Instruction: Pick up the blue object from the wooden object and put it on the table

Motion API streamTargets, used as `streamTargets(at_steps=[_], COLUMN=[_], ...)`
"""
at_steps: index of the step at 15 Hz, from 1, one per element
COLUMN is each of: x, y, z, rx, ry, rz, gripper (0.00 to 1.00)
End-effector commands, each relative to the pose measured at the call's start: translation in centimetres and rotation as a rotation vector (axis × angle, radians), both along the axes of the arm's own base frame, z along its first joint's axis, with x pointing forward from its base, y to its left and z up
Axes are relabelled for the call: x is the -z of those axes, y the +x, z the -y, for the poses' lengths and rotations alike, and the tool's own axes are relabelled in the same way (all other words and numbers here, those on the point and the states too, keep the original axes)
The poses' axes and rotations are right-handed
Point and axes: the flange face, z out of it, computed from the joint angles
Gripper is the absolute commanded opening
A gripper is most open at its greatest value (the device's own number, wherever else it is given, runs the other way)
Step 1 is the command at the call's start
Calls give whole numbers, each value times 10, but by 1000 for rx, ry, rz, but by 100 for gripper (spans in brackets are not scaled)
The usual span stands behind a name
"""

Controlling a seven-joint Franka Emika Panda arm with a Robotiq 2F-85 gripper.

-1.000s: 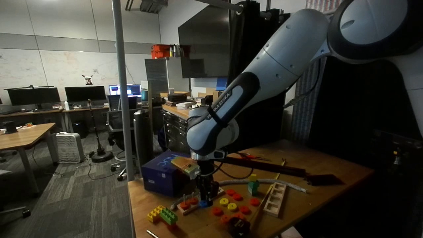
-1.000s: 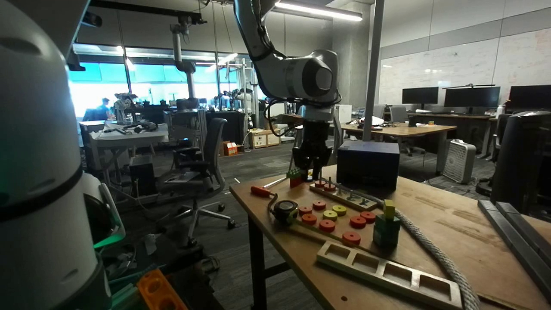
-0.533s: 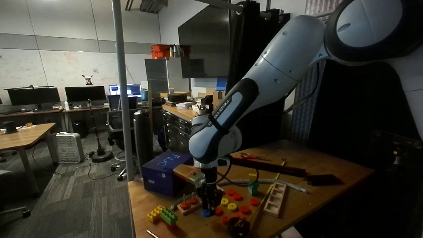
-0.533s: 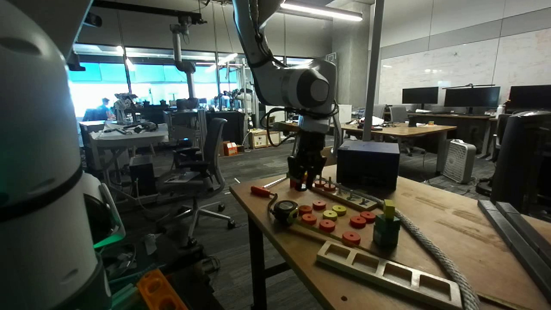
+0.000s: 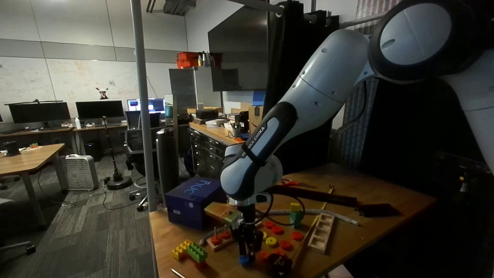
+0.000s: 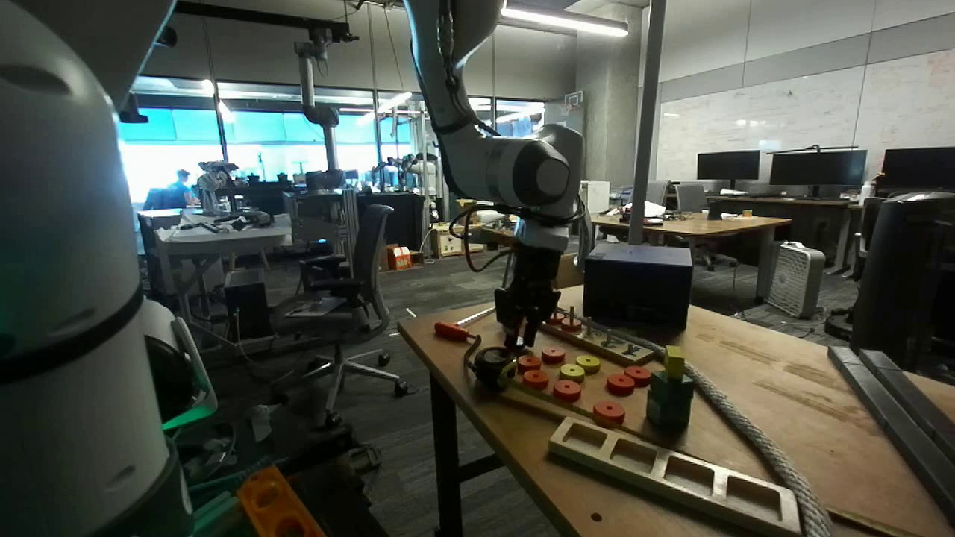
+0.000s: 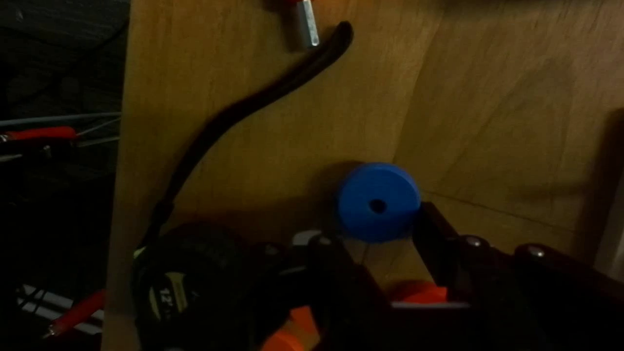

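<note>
Arm bent, elbow way up, forearm slants dn; gripper pts dn nr L corner of counter in an exterior view, fingers clamped, gap btwn.

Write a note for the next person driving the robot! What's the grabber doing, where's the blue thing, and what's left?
Gripper: looks shut on the blue disc, low at the table.
Things: the disc is near the tape measure; the wooden peg board lies apart from it.
Done: disc picked up and off the board.
Left: set it down if needed, let go, lift away. I can't tell if it touches the table yet, so check before opening.
</note>
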Motion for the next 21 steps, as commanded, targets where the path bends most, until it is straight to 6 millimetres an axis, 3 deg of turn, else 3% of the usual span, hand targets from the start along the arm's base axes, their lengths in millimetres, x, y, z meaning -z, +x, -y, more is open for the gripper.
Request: streamTargets(at_steps=[1,2,3,5,8,10,13,17,21], x=[1,2,2,1,-1,-11,-52,-131,-212], y=[2,2,2,2,1,1,-4,-19,-51], z=[0,1,1,2,4,4,3,3,16], rx=[-5,-2,-1,3,4,-7,-65,-179,-317], ry=[30,33,34,38,36,17,-56,-175,-298], rz=[12,11,10,11,13,17,54,102,174], gripper=[17,24,67,74,98,100,100,100,100])
